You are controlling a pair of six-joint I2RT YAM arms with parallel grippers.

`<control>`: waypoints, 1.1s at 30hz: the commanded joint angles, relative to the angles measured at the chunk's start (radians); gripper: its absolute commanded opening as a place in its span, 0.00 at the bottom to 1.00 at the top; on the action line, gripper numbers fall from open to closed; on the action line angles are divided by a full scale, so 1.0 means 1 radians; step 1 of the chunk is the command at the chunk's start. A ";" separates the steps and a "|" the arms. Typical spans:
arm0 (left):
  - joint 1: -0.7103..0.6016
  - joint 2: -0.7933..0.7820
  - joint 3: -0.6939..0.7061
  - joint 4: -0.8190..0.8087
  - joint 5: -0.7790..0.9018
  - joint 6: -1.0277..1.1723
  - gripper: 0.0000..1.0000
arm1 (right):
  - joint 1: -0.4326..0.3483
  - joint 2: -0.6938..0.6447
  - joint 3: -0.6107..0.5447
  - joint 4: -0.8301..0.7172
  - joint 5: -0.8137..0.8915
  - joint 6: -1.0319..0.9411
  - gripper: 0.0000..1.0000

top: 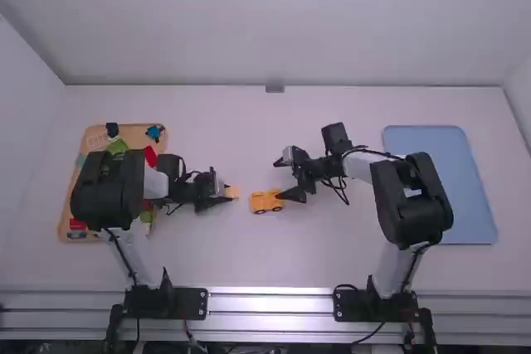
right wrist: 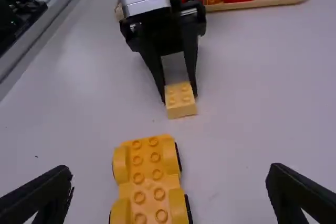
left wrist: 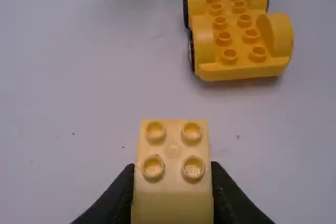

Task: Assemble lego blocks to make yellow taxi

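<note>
Left of the table's middle my left gripper (top: 226, 192) is shut on a pale yellow brick (top: 233, 192). In the left wrist view the brick (left wrist: 173, 150) is pinched between the fingers of the gripper (left wrist: 173, 192), studs facing the camera. Just right of it, apart, the yellow wheeled car base (top: 265, 201) stands on the table; its studded top and raised fenders show in the left wrist view. My right gripper (top: 286, 178) is at the base's right side, fingers wide apart. In the right wrist view the car base (right wrist: 149, 179) lies between the open fingers of this gripper (right wrist: 170, 187), ungripped.
A wooden tray (top: 124, 132) with several colored blocks stands at the left, partly under the left arm. On the right is a blue tray (top: 440, 172), partly behind the right arm. The wheeled base stands between the two grippers.
</note>
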 commanded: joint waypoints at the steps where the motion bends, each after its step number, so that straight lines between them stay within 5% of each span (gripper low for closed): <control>1: -0.009 0.008 -0.011 0.007 0.034 -0.031 0.25 | -0.001 -0.016 -0.007 -0.017 -0.012 0.006 0.99; 5: -0.010 0.005 -0.005 0.018 0.087 -0.055 0.25 | -0.001 -0.016 -0.007 -0.043 0.010 0.006 0.99; 6: -0.007 -0.003 0.005 0.014 0.114 -0.092 0.16 | 0.000 -0.016 -0.009 -0.045 0.053 0.006 0.99; 10: -0.012 -0.035 0.021 0.002 0.161 -0.180 0.10 | 0.000 -0.015 -0.045 0.000 0.152 0.006 0.99; 17: -0.064 -0.131 0.006 0.003 0.163 -0.295 0.04 | 0.000 0.076 -0.243 0.463 0.157 0.048 0.99; 21: -0.111 -0.205 -0.020 -0.025 0.124 -0.300 0.04 | -0.001 0.152 -0.260 0.670 0.075 0.150 0.99; 33: -0.161 -0.264 -0.030 -0.008 -0.069 -0.432 0.02 | 0.040 0.181 -0.211 0.597 -0.088 0.210 0.99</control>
